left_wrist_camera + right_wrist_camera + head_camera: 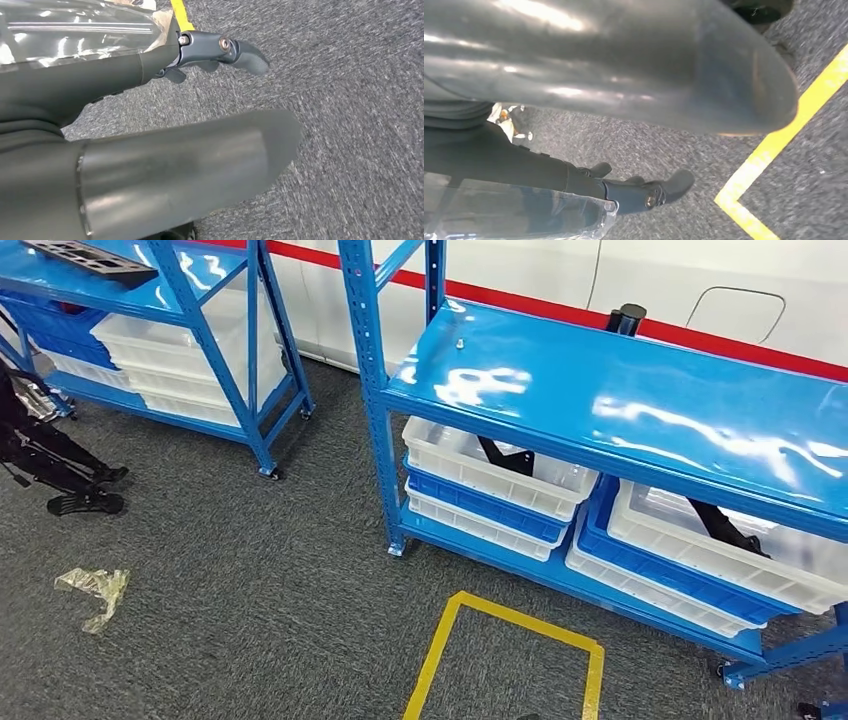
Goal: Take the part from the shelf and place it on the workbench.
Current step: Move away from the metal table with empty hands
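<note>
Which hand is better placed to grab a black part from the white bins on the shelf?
Probably right. The left hand and right hand both hang empty over the carpet, but the white bins holding black parts sit right of centre in the head view, nearer that side.

Thick grey thumb point(190, 170), dark fingers point(245, 54) with silver screws, clear plastic wrap

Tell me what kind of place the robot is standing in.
Most likely a factory or warehouse parts store. Blue steel shelving racks hold stacked white and blue plastic bins with dark parts inside, grey industrial carpet covers the floor, and a yellow taped square marks a standing spot in front of the rack.
</note>
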